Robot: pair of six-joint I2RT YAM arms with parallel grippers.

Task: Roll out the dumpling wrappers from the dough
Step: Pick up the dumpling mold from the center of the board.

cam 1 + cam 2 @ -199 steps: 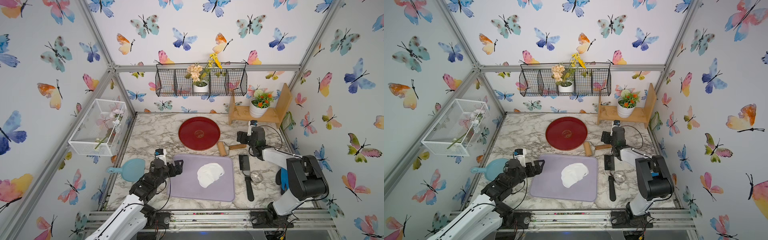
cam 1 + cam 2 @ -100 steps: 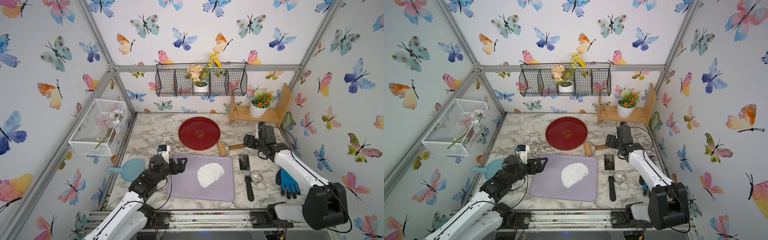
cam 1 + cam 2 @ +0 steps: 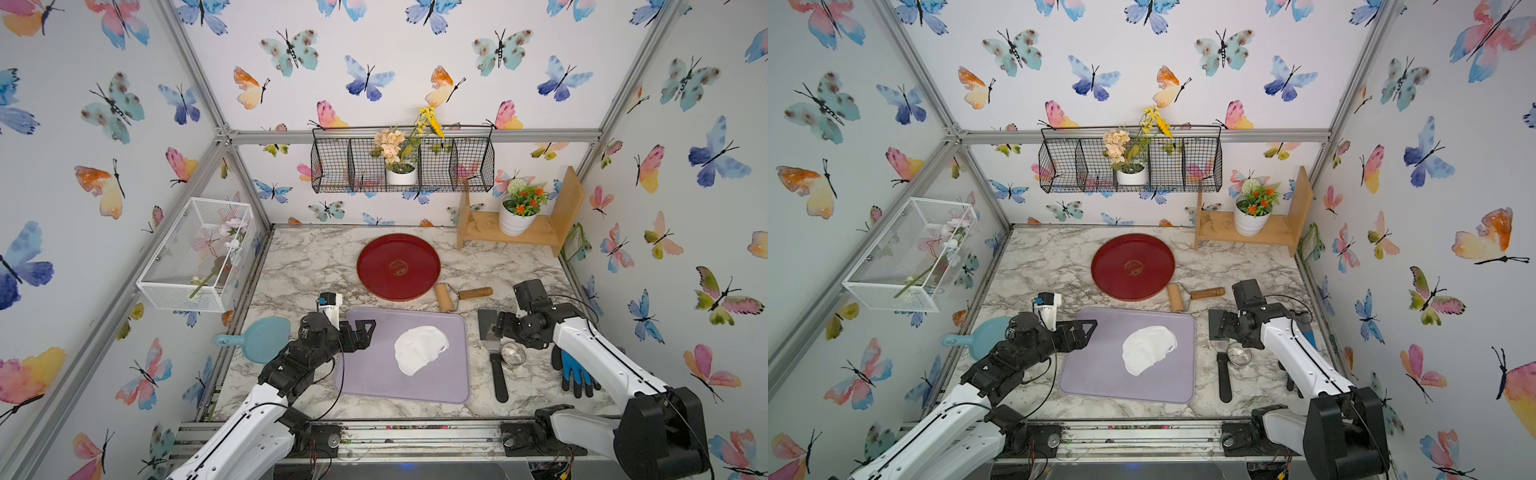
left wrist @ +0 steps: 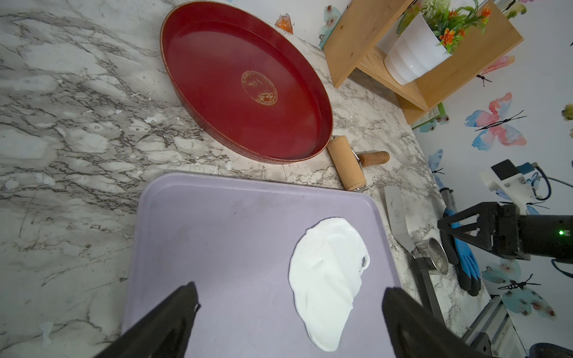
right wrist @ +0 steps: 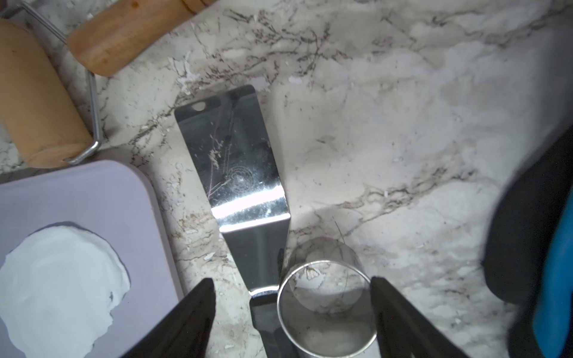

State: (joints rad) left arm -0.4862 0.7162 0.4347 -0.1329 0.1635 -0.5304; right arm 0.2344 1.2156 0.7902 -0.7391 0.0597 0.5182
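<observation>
Our left hand (image 3: 365, 333) hovers apart at nine o'clock of the irregular white dough (image 3: 420, 349); our right hand (image 5: 291, 279), apart, brackets the round steel cutter ring (image 5: 327, 349), we judge to grasp it.

Soft matte dough (image 3: 420, 349) is plain white. The rectangular plastic mat (image 3: 365, 374) is pale lilac. The round lacquered tray (image 3: 374, 257) is deep red with a gold emblem. The marble-patterned desk (image 3: 307, 266) is white, veined grey-brown. The rubber-coated glove (image 3: 575, 370) is blue and black. The papered walls (image 3: 374, 41) are white with watercolour butterflies.
</observation>
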